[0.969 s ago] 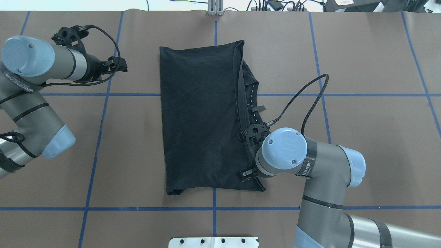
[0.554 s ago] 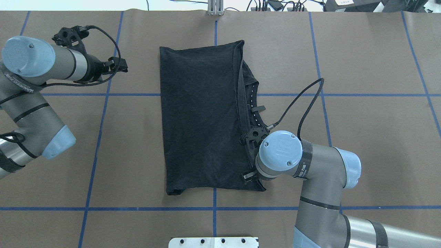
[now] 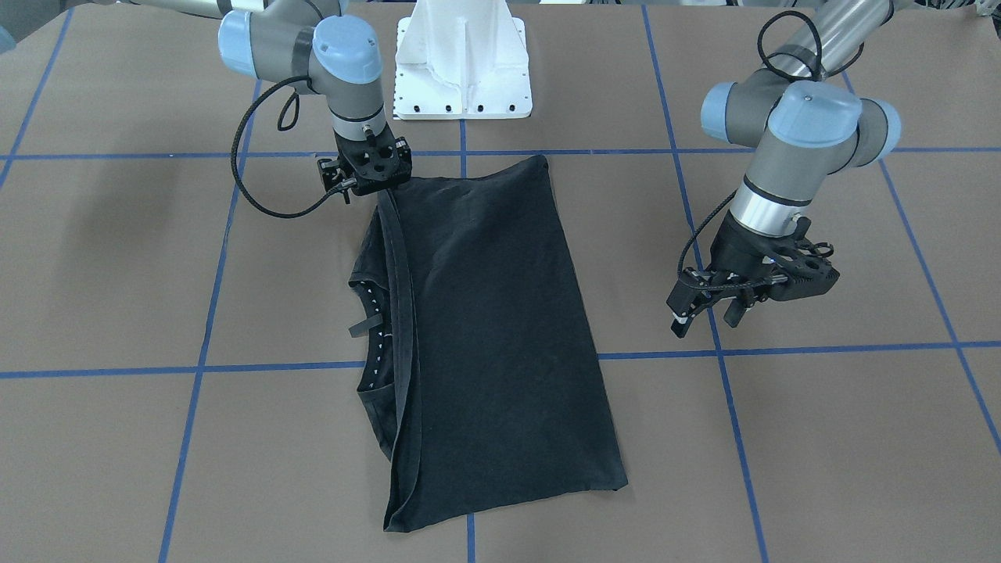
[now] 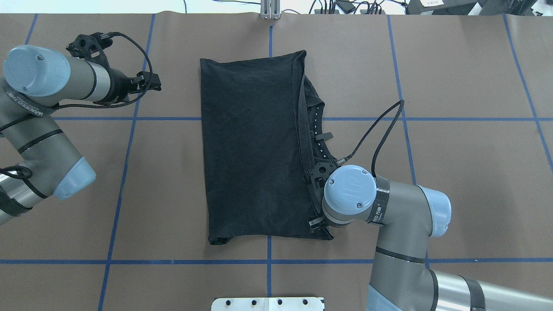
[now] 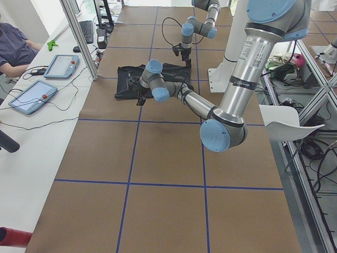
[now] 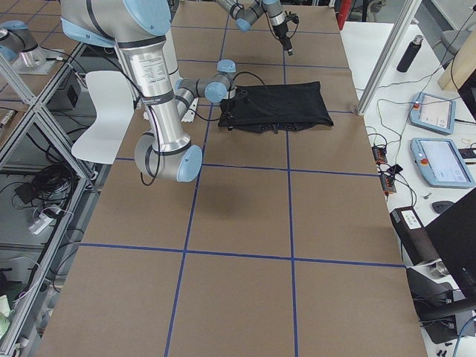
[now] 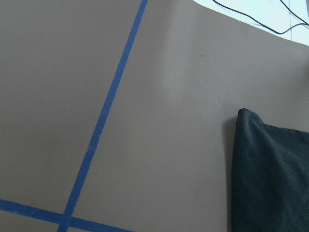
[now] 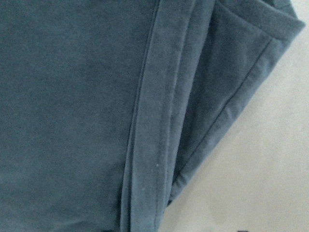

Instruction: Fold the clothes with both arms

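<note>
Count: one black short-sleeved cotton T-shirt point(image 4: 250, 147), two silver-grey arms with light blue joint caps, two black two-finger pincers.

Shirt position: flat at the middle of the brown paper-covered tabletop point(image 4: 453, 172), folded lengthwise into one long panel, plain side up, long axis running away from the robot. No logo shows. Along the robot's right-hand long edge the layers are stacked unevenly, and the neck opening with its white-dotted inner tape point(image 4: 317, 125) sticks out past the fold.

Right pincer point(image 3: 375, 181): pointing straight down at the shirt's near right corner, the corner closest to the white pedestal base point(image 3: 463, 70). The wrist hides the fingers in the overhead view, and the front view shows only the mount, but the jaws are spread. The right wrist camera shows the layered hem and a folded corner of the cloth close up.

Left pincer point(image 3: 706, 314): held above bare tabletop, well apart from the shirt, off its far left corner. Jaws spread, nothing between them. The left wrist camera shows blue tape grid lines point(image 7: 104, 121) and one corner of the shirt at the lower right of that view.
</note>
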Robot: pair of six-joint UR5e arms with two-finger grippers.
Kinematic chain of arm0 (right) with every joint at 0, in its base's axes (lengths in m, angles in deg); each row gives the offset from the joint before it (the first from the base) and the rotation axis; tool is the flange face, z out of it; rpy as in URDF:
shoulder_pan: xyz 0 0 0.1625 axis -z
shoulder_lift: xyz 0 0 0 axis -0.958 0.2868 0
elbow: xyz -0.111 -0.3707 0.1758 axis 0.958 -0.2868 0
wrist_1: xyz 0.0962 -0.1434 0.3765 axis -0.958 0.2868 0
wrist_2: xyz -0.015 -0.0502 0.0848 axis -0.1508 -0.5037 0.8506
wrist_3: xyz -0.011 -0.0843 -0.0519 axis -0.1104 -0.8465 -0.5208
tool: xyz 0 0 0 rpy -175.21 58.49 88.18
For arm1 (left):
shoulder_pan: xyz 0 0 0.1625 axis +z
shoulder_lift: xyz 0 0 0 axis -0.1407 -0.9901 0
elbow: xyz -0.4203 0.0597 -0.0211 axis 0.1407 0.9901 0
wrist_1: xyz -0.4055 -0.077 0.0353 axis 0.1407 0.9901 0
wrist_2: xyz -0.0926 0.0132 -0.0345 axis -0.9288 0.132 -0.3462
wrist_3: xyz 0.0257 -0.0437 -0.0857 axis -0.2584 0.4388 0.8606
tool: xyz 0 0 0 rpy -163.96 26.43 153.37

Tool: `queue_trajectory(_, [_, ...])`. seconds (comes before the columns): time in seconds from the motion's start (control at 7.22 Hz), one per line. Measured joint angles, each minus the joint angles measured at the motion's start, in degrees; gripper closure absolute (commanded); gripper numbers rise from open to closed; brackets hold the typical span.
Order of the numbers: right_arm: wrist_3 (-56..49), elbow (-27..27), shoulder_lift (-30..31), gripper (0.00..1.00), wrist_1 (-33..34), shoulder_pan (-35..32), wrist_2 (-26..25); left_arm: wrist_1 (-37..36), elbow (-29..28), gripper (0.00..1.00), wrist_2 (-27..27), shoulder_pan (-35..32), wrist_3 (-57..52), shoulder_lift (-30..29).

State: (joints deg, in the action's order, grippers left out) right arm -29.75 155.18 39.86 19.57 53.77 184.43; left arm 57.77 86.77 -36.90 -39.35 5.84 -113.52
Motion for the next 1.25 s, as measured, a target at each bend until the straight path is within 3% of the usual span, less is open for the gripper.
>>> queue_trajectory(0.83, [-0.20,-0.48,1.92,0.10,0.16,-2.89,2.09,-0.08,-0.38,0.00,0.04,0.21,0.03,-0.66])
queue_trajectory(1.25, [-0.19,1.50,3.23,0.06,0.26,-6.75,6.84,-0.09,-0.39,0.00,0.01,0.23,0.03,-0.77])
